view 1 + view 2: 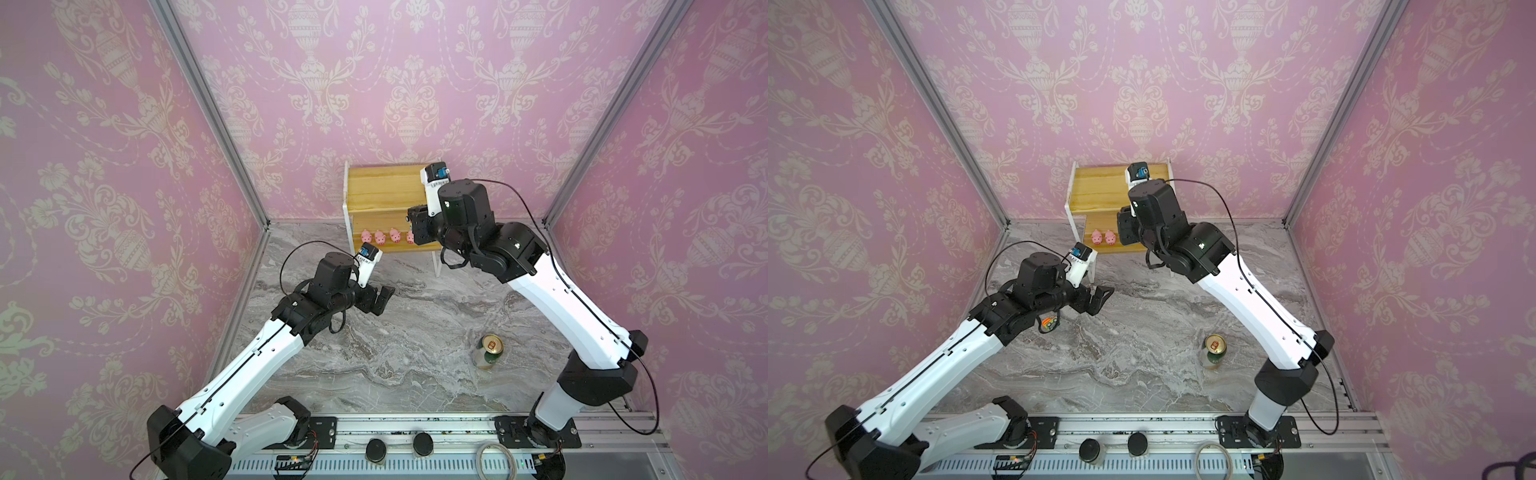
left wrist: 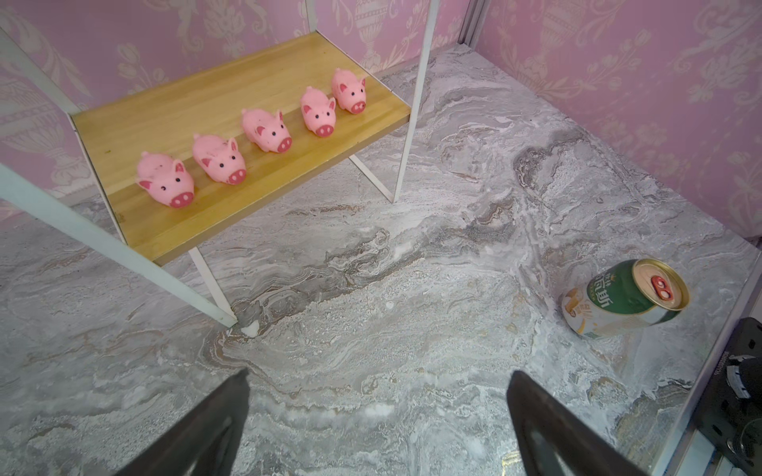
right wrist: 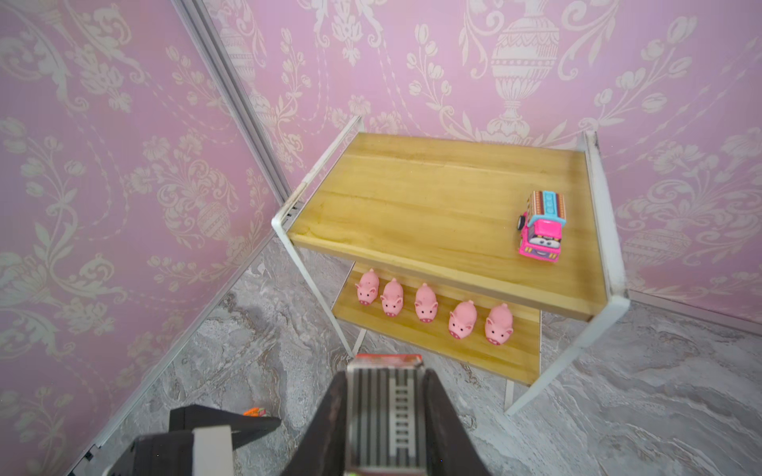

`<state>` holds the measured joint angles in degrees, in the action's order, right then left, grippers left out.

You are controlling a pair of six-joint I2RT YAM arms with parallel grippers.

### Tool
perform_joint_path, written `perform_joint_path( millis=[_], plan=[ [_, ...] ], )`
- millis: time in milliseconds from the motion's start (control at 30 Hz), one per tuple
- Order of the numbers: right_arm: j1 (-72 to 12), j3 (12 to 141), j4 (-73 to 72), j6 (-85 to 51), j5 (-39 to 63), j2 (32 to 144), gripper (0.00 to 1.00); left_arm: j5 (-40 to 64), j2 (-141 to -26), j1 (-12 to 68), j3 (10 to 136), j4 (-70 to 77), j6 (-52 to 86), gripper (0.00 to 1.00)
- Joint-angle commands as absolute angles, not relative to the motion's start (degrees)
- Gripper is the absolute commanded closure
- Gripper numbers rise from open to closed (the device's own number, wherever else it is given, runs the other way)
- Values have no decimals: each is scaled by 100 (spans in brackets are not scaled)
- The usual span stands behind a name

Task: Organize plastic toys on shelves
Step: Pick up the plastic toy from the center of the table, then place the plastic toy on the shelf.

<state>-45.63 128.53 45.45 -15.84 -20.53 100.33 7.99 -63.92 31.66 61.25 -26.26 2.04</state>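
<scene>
Pinching a ladder-roofed toy truck (image 3: 385, 420), its length running straight ahead, the right gripper (image 3: 385, 375) hung just in front of the upper shelf board (image 3: 433, 214), nose aimed at bare wood beside the pink-blue truck (image 3: 541, 226); the left gripper (image 2: 379, 373) gaped empty, farther off.

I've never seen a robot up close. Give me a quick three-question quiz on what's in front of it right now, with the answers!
1. How many small pink plastic pig figures stand on the lower yellowish wooden board of the white-framed two-tier rack?
2. True or false: the pink-and-blue toy truck sits on the rack's upper board.
3. What is the robot's right hand closed on? A) a pig B) a small toy truck with a striped roof C) nothing

Key: 1. five; 2. true; 3. B
</scene>
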Motion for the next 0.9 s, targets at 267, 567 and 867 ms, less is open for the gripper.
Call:
perform_joint_path(
  millis=[267, 567, 867],
  plan=[
    [-3986, 14885, 5130, -1500, -2247, 11619, 79, 962, -6507, 3144, 5901, -2630, 303, 1],
    [-3836, 14607, 4306, -1389, -2446, 11781, 78, 1071, -6526, 3138, 5676, -2387, 377, 1],
    [-3787, 14654, 3843, -1435, -2753, 12117, 78, 1160, -6565, 3138, 5643, -2377, 402, 1]
  ],
)
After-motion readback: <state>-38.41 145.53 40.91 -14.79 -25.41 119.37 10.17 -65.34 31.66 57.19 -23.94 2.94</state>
